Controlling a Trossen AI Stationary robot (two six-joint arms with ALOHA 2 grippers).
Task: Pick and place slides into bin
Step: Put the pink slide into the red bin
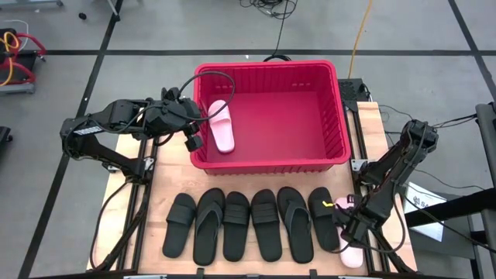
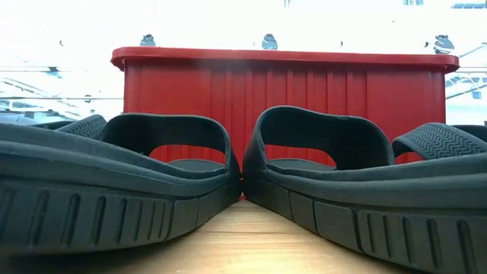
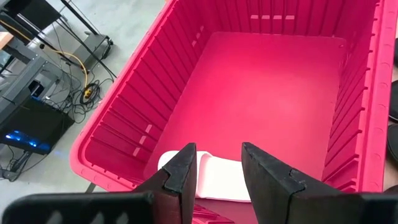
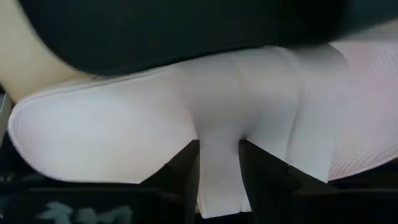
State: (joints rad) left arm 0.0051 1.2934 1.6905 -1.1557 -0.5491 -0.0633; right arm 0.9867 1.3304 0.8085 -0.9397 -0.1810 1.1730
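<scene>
The red bin (image 1: 325, 116) stands at the table's far middle. One pale pink slide (image 1: 222, 125) lies flat on the bin's floor by its left wall. My left gripper (image 1: 194, 142) hangs open over the bin's near left corner, above that slide (image 3: 217, 177), touching nothing. Several black slides (image 1: 252, 223) lie side by side on the table near the front edge. The second pink slide (image 1: 353, 254) lies at the right end of that row. My right gripper (image 1: 349, 226) is down at it, part open and closing. My right gripper's two fingers stand apart at the pink slide's strap, about halfway along the slide. The fingers come from above. The gripper hides whether the slide is off the table.
The low view shows two black slides (image 2: 114, 175) close up, with the bin's front wall (image 2: 289, 99) behind them. The table's right frame rail (image 1: 387, 232) runs just beside my right arm. Cables (image 1: 271, 8) lie on the floor beyond the bin.
</scene>
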